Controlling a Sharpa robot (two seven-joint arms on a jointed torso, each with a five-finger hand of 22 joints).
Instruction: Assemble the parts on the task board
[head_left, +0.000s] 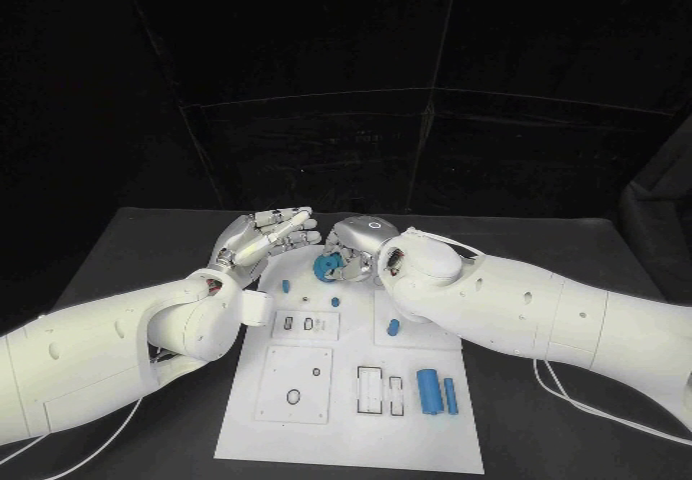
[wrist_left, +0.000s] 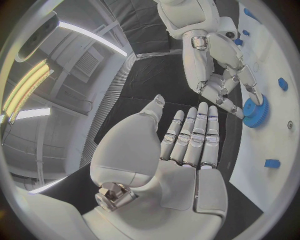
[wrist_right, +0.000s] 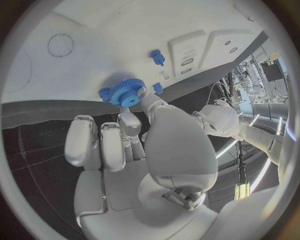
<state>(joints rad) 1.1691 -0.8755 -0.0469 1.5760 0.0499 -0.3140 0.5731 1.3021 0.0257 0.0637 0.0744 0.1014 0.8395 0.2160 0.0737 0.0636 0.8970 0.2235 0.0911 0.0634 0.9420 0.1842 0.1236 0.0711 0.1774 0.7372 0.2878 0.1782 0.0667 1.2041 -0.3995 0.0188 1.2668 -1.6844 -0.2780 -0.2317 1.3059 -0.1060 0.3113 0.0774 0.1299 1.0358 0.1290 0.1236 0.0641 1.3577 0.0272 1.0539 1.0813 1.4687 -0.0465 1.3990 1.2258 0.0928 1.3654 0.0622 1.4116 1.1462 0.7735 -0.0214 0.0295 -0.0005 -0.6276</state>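
**Gear held at the far end of the board**

Near you, blue parts (head_left: 427, 389) lay loose on the task board (head_left: 274, 435). Farther off, your right hand (head_left: 361, 243) pinched the blue gear (head_left: 329, 266) just over the board's far end, likely to seat it. Your left hand (head_left: 264, 238) waited beside, fingers straight, holding nothing

Head view: from above, facing down onto the task board (head_left: 346, 440) and both arms.
Left wrist view: close behind the left hand (wrist_left: 181, 150).
Right wrist view: close behind the right hand (wrist_right: 144, 145).
Shared: blue gear (head_left: 329, 266) (wrist_left: 255, 111) (wrist_right: 127, 92) at the board's far end.
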